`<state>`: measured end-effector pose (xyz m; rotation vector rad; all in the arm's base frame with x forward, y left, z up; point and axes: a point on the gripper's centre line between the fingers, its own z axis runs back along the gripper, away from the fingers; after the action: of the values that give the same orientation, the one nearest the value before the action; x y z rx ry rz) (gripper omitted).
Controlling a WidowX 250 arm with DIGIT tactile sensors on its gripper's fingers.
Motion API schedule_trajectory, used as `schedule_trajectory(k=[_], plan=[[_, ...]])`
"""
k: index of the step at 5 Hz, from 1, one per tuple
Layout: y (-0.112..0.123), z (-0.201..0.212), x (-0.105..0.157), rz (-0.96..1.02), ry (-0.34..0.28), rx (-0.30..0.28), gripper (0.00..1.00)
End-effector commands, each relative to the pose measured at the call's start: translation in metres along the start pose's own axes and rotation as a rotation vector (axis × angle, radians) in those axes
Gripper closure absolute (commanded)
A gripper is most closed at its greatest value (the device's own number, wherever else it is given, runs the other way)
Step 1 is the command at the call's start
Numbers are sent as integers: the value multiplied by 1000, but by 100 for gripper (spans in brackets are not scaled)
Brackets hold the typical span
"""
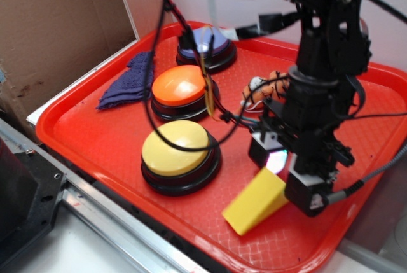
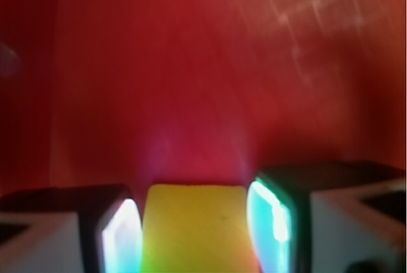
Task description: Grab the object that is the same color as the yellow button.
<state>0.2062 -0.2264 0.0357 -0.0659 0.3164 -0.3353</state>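
Wrist only: wedge [image 2: 194,225] between claw [image 2: 198,228] pads.

1. The yellow wedge [image 1: 255,200] sits between the pads of the gripper [image 1: 285,174], which stand on either side with almost no gap showing in the wrist view.
2. Bare red tray [image 1: 95,134] floor lies open ahead of the wedge's low end and toward the near rim.
3. The yellow button [image 1: 179,151] stands nearby to the wedge's left, with the orange button [image 1: 182,90] and purple button [image 1: 206,45] lined up behind it.
4. Black cables [image 1: 166,50] hang across the buttons; a small striped toy [image 1: 264,91] crowds the space behind the gripper.
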Motion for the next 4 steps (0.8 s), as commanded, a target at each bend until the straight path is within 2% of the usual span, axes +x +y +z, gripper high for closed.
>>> schedule_trajectory(k=[1,2,3,4], plan=[[-16,93,-58,4,-215,26,100],[3,137,-89,18,-295,56,100],[30,181,-112,7,-258,78,100],[52,189,-123,61,-203,142,100]])
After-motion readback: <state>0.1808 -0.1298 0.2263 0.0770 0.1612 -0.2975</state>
